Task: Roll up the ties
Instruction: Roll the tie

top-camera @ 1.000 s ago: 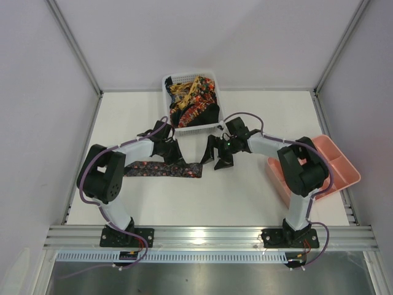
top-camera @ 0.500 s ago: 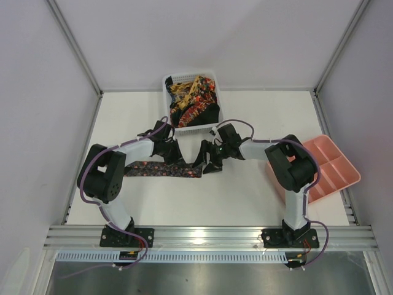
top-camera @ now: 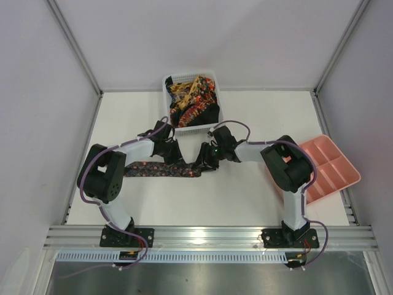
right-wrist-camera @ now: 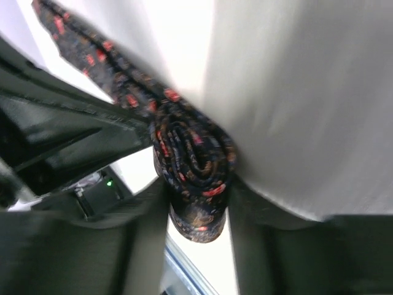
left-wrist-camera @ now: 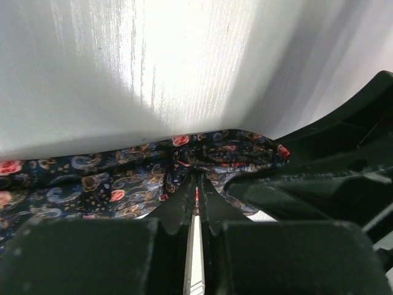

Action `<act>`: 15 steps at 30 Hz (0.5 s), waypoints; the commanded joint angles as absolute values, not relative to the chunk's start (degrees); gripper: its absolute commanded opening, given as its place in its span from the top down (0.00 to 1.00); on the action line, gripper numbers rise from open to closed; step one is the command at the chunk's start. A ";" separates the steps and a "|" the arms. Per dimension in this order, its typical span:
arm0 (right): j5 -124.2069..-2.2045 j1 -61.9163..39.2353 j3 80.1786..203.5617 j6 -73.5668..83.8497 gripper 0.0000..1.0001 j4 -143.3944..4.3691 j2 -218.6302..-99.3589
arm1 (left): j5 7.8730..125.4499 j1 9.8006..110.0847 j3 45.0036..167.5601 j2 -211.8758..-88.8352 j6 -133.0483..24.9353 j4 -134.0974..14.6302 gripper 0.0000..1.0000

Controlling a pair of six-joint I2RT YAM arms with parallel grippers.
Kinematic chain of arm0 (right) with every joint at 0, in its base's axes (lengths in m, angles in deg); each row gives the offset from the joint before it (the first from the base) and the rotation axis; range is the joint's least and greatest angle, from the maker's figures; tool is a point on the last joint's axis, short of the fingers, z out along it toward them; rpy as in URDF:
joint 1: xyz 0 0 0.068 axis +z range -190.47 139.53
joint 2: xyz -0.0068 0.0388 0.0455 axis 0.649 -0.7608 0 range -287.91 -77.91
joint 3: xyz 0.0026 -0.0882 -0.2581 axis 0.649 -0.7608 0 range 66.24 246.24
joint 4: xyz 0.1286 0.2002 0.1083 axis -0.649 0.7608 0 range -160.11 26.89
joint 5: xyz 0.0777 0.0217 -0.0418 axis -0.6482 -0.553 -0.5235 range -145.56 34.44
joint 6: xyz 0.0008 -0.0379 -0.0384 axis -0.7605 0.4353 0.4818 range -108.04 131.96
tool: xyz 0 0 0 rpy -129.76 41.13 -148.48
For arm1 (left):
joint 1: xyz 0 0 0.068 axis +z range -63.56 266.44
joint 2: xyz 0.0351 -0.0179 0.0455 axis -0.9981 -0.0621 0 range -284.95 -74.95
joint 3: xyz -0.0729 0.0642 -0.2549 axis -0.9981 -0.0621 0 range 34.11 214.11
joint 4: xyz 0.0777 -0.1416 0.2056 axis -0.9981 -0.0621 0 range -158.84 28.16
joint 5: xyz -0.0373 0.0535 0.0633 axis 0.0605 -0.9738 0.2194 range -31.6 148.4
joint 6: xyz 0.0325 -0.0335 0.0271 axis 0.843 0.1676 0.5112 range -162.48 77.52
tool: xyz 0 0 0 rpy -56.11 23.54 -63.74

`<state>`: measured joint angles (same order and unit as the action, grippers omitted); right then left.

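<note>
One dark tie (top-camera: 150, 169) with small red and orange figures lies stretched left to right across the table. My left gripper (top-camera: 174, 157) is shut on it, the cloth (left-wrist-camera: 116, 181) bunching at the left gripper's tips (left-wrist-camera: 198, 177). The tie's right end is wound into a tight roll (right-wrist-camera: 193, 160). My right gripper (top-camera: 202, 161) holds that roll, a finger pressed against each side, as the right wrist view shows (right-wrist-camera: 198, 193). More ties (top-camera: 193, 101) are heaped in the white basket (top-camera: 167, 92).
The white mesh basket stands at the back centre, just beyond both grippers. A pink compartment tray (top-camera: 334, 166) sits at the right edge of the table. The two grippers are close together, almost touching.
My right gripper has moved left onto the tie's rolled end and its fingers have closed in on the roll. The left gripper has kept its pinch in place.
</note>
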<state>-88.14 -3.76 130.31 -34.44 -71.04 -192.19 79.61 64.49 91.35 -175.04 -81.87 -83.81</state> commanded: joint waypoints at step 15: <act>-82.28 -4.87 129.08 -24.96 0.86 -49.47 -184.71 | 73.69 62.01 94.23 -170.40 -78.07 -89.08 0.89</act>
